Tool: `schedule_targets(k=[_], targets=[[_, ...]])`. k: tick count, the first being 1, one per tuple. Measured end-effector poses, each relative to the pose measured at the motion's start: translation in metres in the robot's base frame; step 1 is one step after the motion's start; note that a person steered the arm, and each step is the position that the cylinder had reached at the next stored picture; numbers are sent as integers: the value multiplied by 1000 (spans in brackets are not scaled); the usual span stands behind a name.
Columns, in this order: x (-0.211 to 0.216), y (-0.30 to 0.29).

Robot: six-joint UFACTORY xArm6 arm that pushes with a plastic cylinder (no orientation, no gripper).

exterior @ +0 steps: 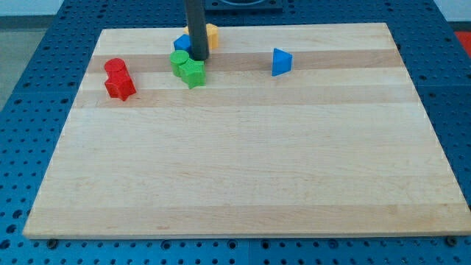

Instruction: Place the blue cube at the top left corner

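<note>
**Q:** Rod first: where is my tip (199, 56)?

**A:** Down near the board's top edge, left of centre, in the middle of a cluster. It sits just right of the blue cube (182, 43), touching it or very nearly so, with the yellow block (212, 34) behind the rod on the right and the two green blocks (188, 68) right below. The rod has no jaws, so there is nothing to spread or pinch; it is a bare stick that can only shove.

**Q:** And the cube, how far from home?

**A:** It lies close to the top edge, partly hidden by the rod, and the top left corner of the wooden board (103, 35) is some way off to its left. The path along that edge looks clear; the red blocks (118, 79) sit lower, near the left edge.

**Q:** So which step is this?

**A:** I judge it the push itself, early on. The tip is on the correct side, so the next move calls for a steady slide leftward, kept centred on the cube so it does not spin off, and high enough to leave green and red alone.

**Q:** Anything else around? Any writing?

**A:** A blue triangular block (280, 62) stands apart, right of centre. No labels, brands or lettering can be read anywhere.
</note>
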State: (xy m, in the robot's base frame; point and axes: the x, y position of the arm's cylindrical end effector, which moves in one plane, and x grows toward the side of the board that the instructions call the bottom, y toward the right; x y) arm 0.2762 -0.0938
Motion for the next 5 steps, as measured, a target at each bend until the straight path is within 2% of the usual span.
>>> schedule_targets(k=[1,3,5], targets=[[-3,-19],[-40,-21],[-47,-61]])
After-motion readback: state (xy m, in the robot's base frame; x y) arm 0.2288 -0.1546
